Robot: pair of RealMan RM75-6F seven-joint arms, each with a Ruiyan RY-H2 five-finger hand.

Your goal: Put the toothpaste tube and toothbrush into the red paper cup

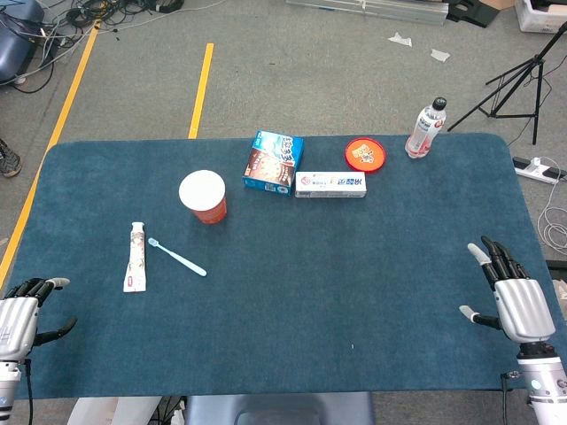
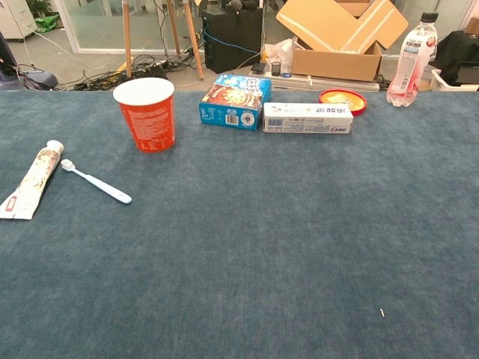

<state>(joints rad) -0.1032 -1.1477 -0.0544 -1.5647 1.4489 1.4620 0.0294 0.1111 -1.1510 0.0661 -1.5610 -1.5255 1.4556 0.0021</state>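
Note:
A white toothpaste tube [image 1: 135,257] [image 2: 32,179] lies flat on the left of the blue table, cap end away from me. Just to its right a light blue toothbrush [image 1: 177,257] [image 2: 96,182] lies at an angle, bristles near the tube's cap. Beyond them the red paper cup [image 1: 205,197] [image 2: 146,113] stands upright and looks empty. My left hand [image 1: 19,317] hovers open at the near left table edge, well short of the tube. At the near right edge my right hand [image 1: 514,297] is open too, fingers spread. Neither hand shows in the chest view.
Along the back stand a blue box [image 1: 273,162] [image 2: 234,100], a long white toothpaste carton [image 1: 330,184] [image 2: 307,118], a round red lid [image 1: 364,154] [image 2: 343,99] and a clear bottle [image 1: 426,129] [image 2: 409,60]. Blue cloth covers the table [image 1: 310,301].

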